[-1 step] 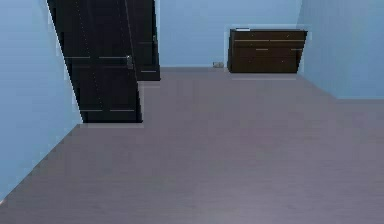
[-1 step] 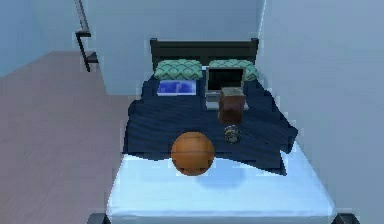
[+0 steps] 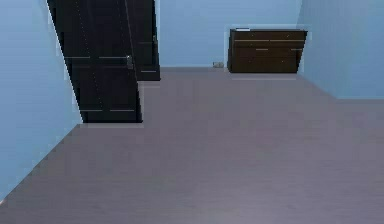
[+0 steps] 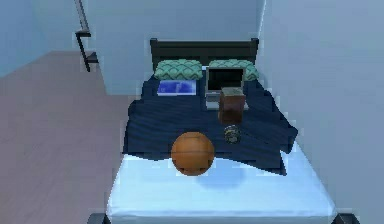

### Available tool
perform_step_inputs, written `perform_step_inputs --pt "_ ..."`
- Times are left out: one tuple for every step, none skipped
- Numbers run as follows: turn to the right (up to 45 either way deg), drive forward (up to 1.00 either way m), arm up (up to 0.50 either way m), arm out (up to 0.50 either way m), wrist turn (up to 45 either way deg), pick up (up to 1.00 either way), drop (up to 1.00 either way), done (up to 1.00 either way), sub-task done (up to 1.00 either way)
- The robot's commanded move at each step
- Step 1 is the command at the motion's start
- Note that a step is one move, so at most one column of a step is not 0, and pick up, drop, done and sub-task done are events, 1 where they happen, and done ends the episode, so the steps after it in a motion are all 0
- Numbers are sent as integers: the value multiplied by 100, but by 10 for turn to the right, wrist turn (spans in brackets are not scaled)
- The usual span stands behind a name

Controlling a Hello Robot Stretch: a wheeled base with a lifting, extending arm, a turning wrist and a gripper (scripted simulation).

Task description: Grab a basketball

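An orange basketball (image 4: 192, 153) rests on a bed (image 4: 220, 195), at the near edge of a rumpled dark blue blanket (image 4: 205, 122) and above the pale blue sheet. It sits near the middle of the arm side view, slightly toward the lower half.
On the blanket lie a laptop (image 4: 224, 78), a brown box (image 4: 232, 102), a blue book (image 4: 177, 89) and a small round object (image 4: 232, 135), with patterned pillows (image 4: 180, 69) at the dark headboard. In the forward view a black door (image 3: 105, 55) stands ajar at left, a dark dresser (image 3: 267, 50) by the far wall, with bare floor (image 3: 220, 150) between.
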Motion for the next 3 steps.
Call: perform_step_inputs --pt "0 0 22 0 0 0 0 0 0" --pt "0 0 0 36 0 0 0 0 0" --pt "0 0 0 0 450 0 0 0 0"
